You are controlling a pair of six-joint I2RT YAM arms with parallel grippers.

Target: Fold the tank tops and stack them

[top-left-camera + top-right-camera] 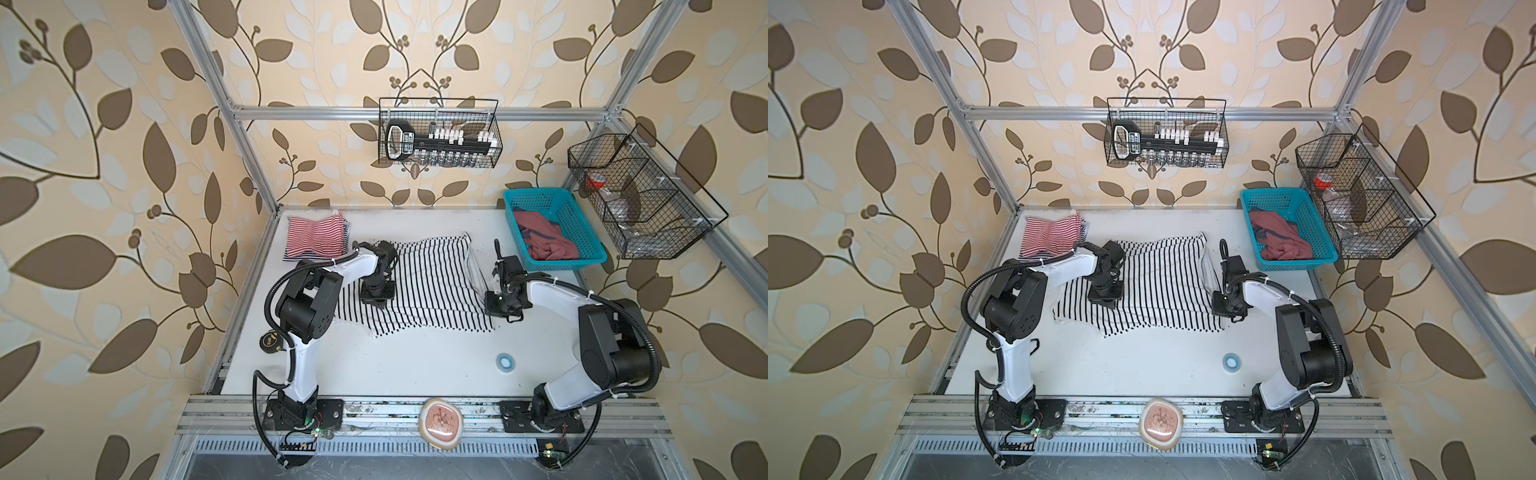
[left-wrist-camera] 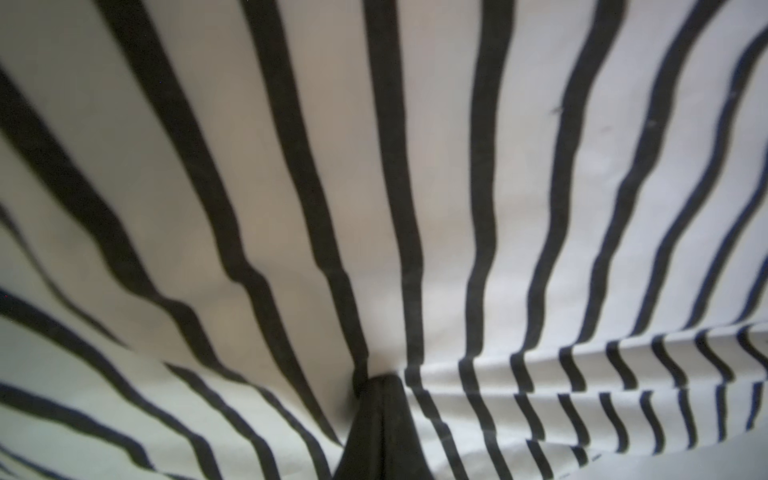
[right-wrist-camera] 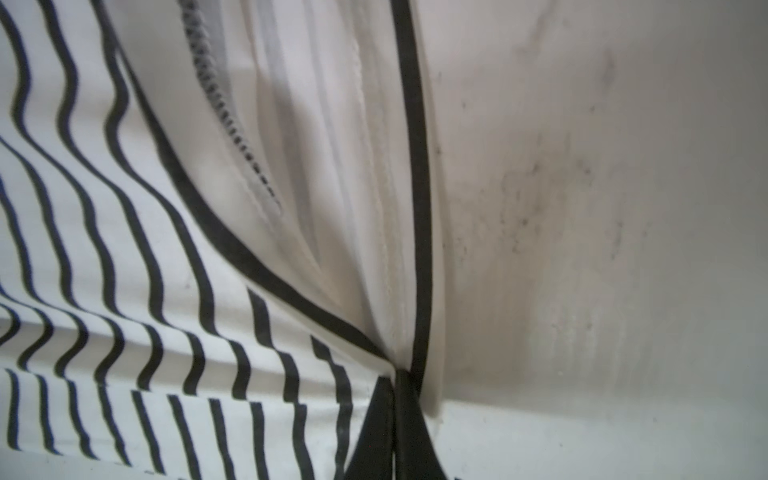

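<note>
Both top views: one folded, one underway, one waiting.
Red-striped top (image 1: 316, 237) lies folded at the tabletop's (image 1: 415, 365) far-left corner; left fingers (image 2: 380, 399) and right fingers (image 3: 395, 399) are clamped shut on the black-striped top (image 1: 432, 286) spread mid-way; dusty-red top (image 1: 544, 243) is in the basket (image 1: 582, 254), far-right.

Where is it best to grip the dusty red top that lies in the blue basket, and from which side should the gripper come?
Grip a raised fold of the dusty red top, coming straight down from above. It lies crumpled inside the blue basket, whose walls would likely block a sideways approach; a bunched ridge gives plenty of cloth to pinch.
</note>
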